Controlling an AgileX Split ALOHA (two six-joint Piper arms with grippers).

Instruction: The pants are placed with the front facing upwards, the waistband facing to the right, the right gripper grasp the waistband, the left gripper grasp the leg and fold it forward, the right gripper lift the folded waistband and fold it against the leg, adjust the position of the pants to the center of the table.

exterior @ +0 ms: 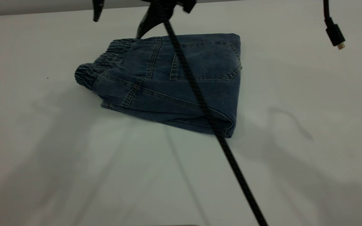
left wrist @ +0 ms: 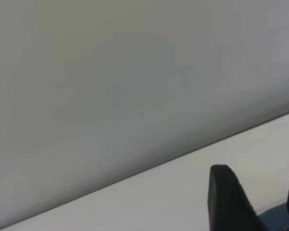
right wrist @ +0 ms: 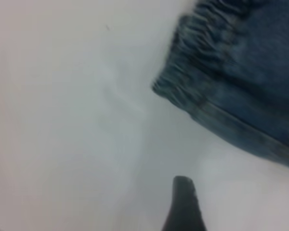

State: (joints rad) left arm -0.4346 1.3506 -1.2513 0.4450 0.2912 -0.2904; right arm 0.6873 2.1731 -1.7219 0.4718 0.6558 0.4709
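Denim fills the middle of the white table [exterior: 27,131]: the pants [exterior: 200,78] lie folded into a compact bundle. The gathered waistband [exterior: 101,62] is at the bundle's left end and the fold runs down its right edge, with a stitched pocket [exterior: 209,61] facing up. The right gripper [exterior: 118,26] hangs above the waistband end at the top of the exterior view. Its claw is spread wide, one finger out over bare table to the left and the other reaching down to the far edge of the pants, just beside the waistband; actual contact cannot be made out. It pinches nothing. A braided black cable [exterior: 218,135] slants from that gripper down to the lower edge of the exterior view, crossing in front of the pocket and the bundle's near right corner and hiding a strip of denim. Farther right, well clear of the pants, a second black cable ending in a small plug [exterior: 335,33] dangles over the table. The left gripper appears only in its own wrist view, high over the table, and is partly open.
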